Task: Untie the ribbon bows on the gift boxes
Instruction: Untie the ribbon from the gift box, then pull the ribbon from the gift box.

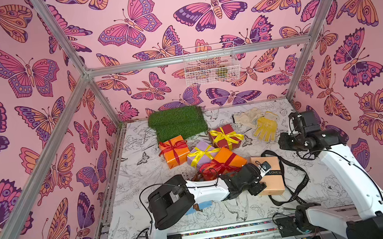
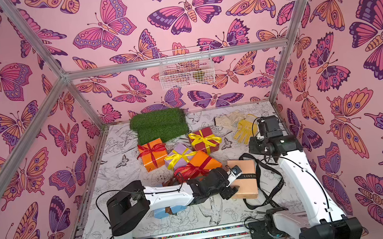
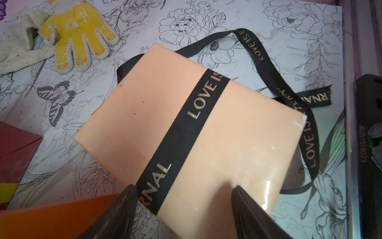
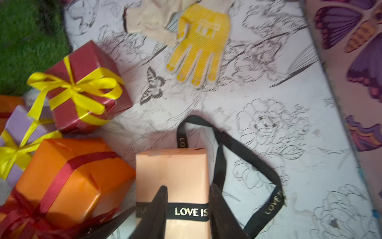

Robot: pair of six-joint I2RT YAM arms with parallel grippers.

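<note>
We count one bow of six undone: the black ribbon (image 3: 192,128) lies slack around the peach box (image 1: 271,185), one band crossing its top. Beyond that box, the far orange box (image 1: 169,160), near orange box (image 4: 53,155), dark red box (image 4: 91,55) and lilac box (image 1: 203,146) carry tied bows (image 4: 72,89). The pale blue box (image 2: 159,213), left of it, hides under the left arm (image 1: 205,190). The left gripper (image 3: 184,187) sits half-open on its edge. The right gripper (image 4: 188,186) hangs clear, narrowly open. Turf mat (image 1: 178,124) and glove (image 1: 264,126) lie beyond, harmless.

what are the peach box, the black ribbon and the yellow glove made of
Peach box: likely glossy paper wrap; smooth, creased folds, glare near a corner. Black ribbon: woven fabric, maybe grosgrain; fine ribs, matte, gold lettering. Glove: cream knitted yarn with yellow, probably rubbery, grip dots.
</note>
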